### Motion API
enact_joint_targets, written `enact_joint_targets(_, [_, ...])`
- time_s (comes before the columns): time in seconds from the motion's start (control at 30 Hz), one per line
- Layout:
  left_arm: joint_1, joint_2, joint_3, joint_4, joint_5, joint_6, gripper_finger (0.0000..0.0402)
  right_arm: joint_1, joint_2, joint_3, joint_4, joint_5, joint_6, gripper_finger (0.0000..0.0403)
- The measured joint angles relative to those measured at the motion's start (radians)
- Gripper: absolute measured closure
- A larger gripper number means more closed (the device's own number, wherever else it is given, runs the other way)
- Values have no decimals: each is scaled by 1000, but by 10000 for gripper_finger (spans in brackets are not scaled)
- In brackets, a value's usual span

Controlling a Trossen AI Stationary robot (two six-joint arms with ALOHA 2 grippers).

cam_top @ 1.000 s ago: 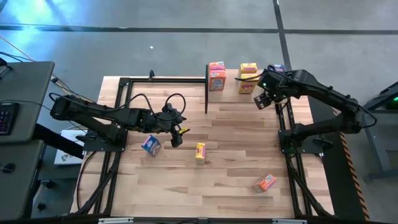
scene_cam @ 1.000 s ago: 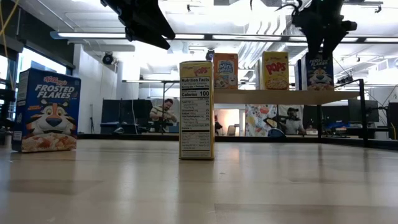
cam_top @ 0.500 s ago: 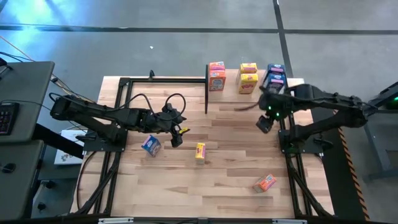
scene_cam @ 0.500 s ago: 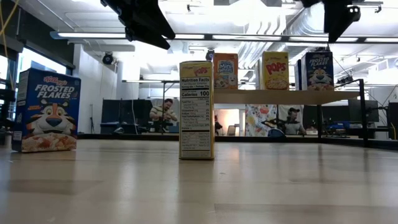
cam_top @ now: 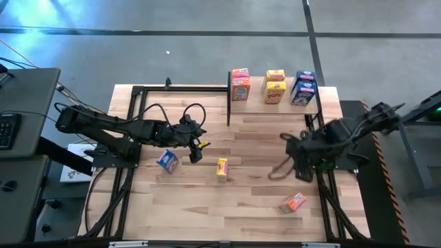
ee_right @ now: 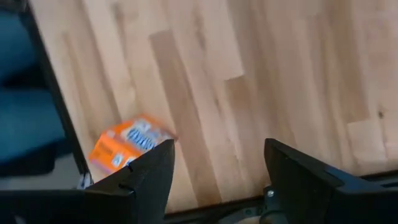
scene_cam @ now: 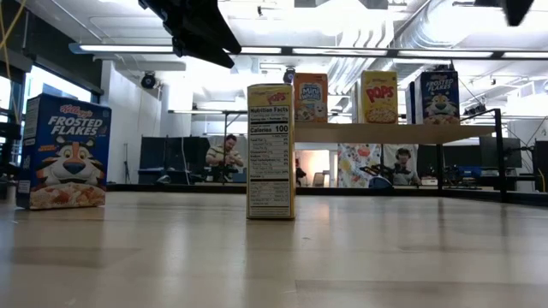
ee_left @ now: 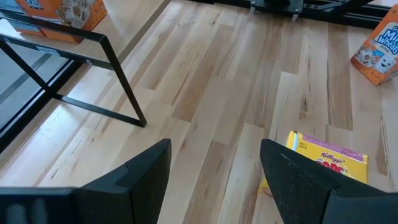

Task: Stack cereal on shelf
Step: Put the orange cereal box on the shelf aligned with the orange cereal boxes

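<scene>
1. Three stacks of cereal sit on the shelf (cam_top: 324, 103) at the far side: orange-pink box (cam_top: 240, 84), yellow boxes (cam_top: 275, 87) and blue boxes (cam_top: 304, 87).
2. Down on the tabletop (cam_top: 248, 200) there's a blue box (cam_top: 167, 160) on the left, a yellow one (cam_top: 221, 168) mid-table, and an orange one (cam_top: 293, 202) lying near the right front.
3. Left gripper (cam_top: 196, 150) hovers between the blue and yellow table boxes, fingers spread, empty.
4. Right gripper (cam_top: 288, 167) is above the table just beyond the orange box, fingers apart, holding nothing.
</scene>
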Motion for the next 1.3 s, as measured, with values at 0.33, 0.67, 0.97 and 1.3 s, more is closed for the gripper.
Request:
enact_joint_targets(0.33, [0,0,0,0,0,0,163,251,98,0,13,21,103,108])
enact_joint_targets(0.67, [0,0,0,0,0,0,163,426,226,0,96,23,77,105])
enact_joint_targets(0.97, [0,0,0,0,0,0,163,488,315,0,114,37,16,105])
enact_joint_targets(1.3, [0,0,0,0,0,0,163,498,414,0,139,36,-24,105])
